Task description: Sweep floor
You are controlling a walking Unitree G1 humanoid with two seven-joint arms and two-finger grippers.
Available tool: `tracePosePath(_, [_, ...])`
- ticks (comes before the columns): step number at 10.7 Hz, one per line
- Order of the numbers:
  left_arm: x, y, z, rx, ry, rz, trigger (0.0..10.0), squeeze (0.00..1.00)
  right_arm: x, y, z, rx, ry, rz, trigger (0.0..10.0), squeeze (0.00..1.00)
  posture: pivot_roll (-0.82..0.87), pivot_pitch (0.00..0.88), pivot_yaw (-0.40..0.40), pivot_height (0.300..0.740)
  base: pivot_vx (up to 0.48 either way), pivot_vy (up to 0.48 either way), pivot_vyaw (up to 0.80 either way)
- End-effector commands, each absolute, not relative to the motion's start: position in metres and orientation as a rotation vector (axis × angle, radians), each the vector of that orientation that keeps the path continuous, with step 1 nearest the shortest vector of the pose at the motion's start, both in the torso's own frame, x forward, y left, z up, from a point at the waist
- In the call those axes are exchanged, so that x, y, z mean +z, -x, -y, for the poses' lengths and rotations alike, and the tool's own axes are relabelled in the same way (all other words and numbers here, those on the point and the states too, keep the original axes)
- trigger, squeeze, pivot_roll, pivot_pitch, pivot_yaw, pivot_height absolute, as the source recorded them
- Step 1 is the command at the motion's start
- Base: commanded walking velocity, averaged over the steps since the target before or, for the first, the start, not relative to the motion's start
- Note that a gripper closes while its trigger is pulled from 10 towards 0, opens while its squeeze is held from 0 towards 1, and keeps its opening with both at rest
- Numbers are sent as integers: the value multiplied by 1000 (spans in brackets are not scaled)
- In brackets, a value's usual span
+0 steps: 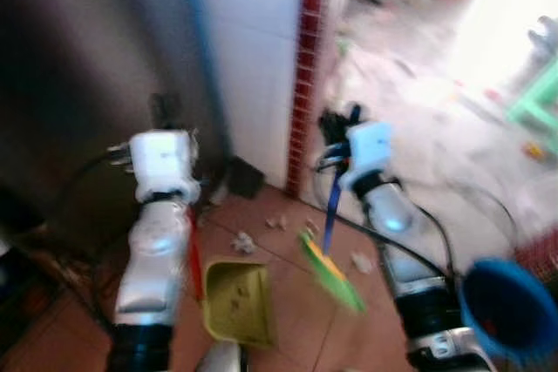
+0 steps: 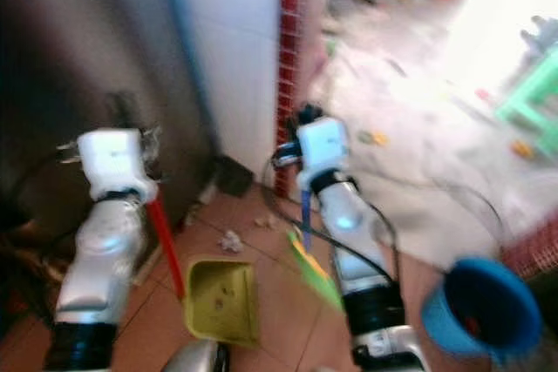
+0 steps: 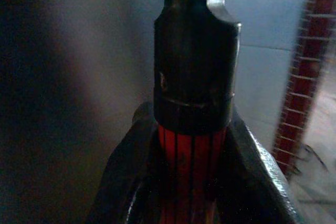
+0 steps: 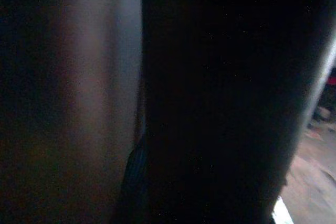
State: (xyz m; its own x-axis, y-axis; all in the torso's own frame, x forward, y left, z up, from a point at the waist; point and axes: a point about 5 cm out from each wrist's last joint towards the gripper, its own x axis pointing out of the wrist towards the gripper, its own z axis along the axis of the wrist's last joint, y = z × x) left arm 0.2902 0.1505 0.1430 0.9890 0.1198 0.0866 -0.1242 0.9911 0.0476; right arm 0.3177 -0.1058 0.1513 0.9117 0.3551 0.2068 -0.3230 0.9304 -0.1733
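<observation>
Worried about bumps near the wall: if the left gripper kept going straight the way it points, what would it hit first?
Probably the dark grey wall panel ahead of the left gripper, which grips the red dustpan handle; depth is unclear.

You had no readable text, label, brand, number or sign anywhere in these frames. Both head views were blurred by motion, so nothing legible stood on the yellow-green dustpan (image 1: 237,300) below the left gripper (image 3: 191,145), on the blue bucket (image 1: 510,309) beside the right arm, or on the white tiled wall (image 1: 253,58) ahead of both grippers. The red handle (image 3: 190,171) clamped between the left fingers carried only plain dark stripes. The right wrist view was too dark to read.
</observation>
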Motion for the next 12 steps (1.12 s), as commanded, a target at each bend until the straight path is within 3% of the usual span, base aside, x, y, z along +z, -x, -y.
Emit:
tracePosePath(1, [157,-289,-146,118,-62,144,10000,0,176,-320,109,331,141,345,10000,0,7,0,6,740,0,0,800])
tracePosePath(3, [153,-285,-148,143,-64,129,10000,0,196,-324,115,297,178,420,10000,0,-1,7,4,740,0,0,734])
tracePosePath(8, [152,-280,-153,143,-33,118,10000,0,195,-320,114,293,250,458,10000,0,1,23,-2,740,0,0,134])
tracePosePath(12, [154,-281,-152,143,-26,124,10000,0,195,-318,111,317,248,460,10000,0,-4,28,-7,740,339,0,689])
